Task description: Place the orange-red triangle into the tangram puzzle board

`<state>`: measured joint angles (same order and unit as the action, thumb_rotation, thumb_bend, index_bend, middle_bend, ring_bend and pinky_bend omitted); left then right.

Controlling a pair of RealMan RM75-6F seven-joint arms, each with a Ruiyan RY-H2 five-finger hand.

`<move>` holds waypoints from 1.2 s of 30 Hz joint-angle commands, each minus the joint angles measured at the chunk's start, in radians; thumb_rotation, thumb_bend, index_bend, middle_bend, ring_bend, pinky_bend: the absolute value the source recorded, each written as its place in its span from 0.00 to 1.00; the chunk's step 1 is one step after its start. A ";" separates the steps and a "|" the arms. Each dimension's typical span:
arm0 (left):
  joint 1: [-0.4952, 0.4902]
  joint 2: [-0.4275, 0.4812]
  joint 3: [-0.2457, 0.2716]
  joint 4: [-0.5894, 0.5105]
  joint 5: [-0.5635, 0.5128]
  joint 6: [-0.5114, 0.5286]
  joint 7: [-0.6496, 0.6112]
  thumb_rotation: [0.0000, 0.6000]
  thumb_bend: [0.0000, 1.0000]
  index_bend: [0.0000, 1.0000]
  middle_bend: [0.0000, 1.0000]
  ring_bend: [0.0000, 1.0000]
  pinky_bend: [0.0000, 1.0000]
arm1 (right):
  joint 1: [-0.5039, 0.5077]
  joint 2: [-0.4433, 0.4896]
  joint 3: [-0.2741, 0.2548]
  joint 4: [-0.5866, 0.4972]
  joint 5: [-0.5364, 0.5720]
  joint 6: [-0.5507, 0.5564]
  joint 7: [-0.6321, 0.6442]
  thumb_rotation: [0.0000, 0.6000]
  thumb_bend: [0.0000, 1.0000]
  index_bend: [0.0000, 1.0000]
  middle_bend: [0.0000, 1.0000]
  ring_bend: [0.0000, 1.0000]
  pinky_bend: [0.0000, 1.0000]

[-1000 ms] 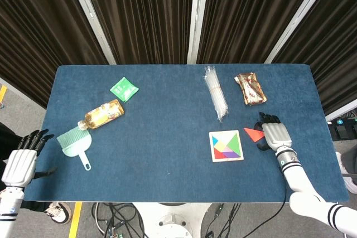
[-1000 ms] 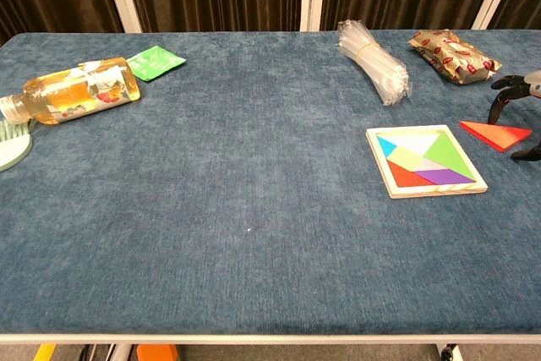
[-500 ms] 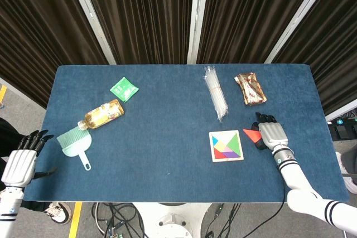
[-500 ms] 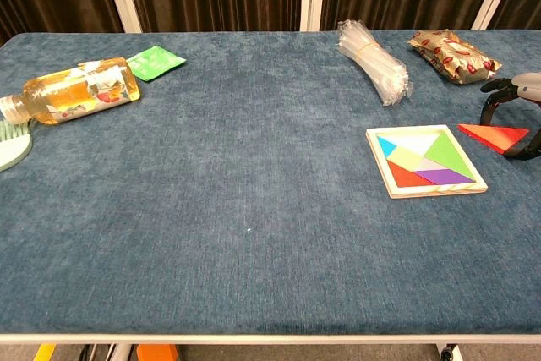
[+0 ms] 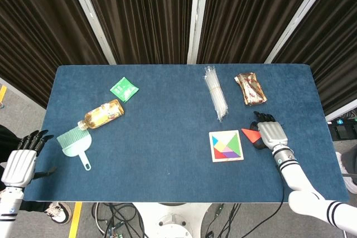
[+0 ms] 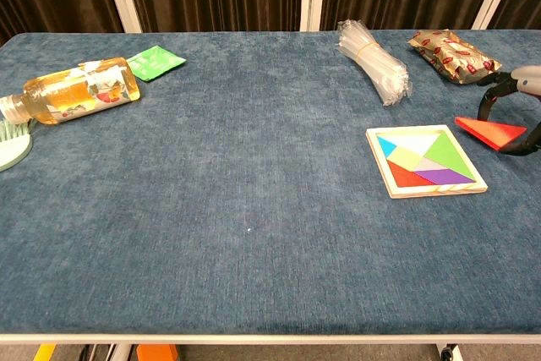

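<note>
Triangle [image 6: 490,130] first: the orange-red piece sits just right of the puzzle board [image 6: 425,161], not in it, apart from the board's right edge by a narrow strip of blue desk [image 6: 254,166]. In the chest view its long axis runs roughly left to right, one sharp corner aimed left toward the board, and the piece looks tipped, its left end a little raised; whether it is clear of the cloth I cannot tell. The right hand [image 5: 269,132] is over its right part, palm down. Its dark fingers [image 6: 488,101] curl around the piece, one on the far side and one at the near right edge, so the hand seems to pinch it; the contact itself is too small to confirm in the head view.

The board lies flat, filled with coloured pieces: blue, yellow, green, purple and red, with a pale bare patch at its upper edge.

The left hand [image 5: 20,159] hangs off the desk's left edge, fingers apart and holding nothing.

Farther back on the desk are a bundle of clear plastic sticks [image 5: 215,92] and a brown wrapped snack [image 5: 250,88]. At the left lie a bottle [image 5: 102,113] of amber liquid on its side, a green packet [image 5: 124,88] and a pale green brush [image 5: 75,142].
</note>
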<state>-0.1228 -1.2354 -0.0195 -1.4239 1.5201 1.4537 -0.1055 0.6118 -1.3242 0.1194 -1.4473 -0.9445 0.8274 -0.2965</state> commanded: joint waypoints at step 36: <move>0.009 -0.003 -0.002 0.027 -0.009 0.003 -0.032 1.00 0.00 0.19 0.10 0.05 0.14 | 0.107 -0.051 -0.017 -0.045 -0.158 -0.042 -0.001 1.00 0.23 0.46 0.00 0.00 0.00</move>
<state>-0.1136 -1.2385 -0.0219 -1.3972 1.5109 1.4564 -0.1374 0.7175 -1.3738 0.1037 -1.4930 -1.1056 0.7857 -0.2942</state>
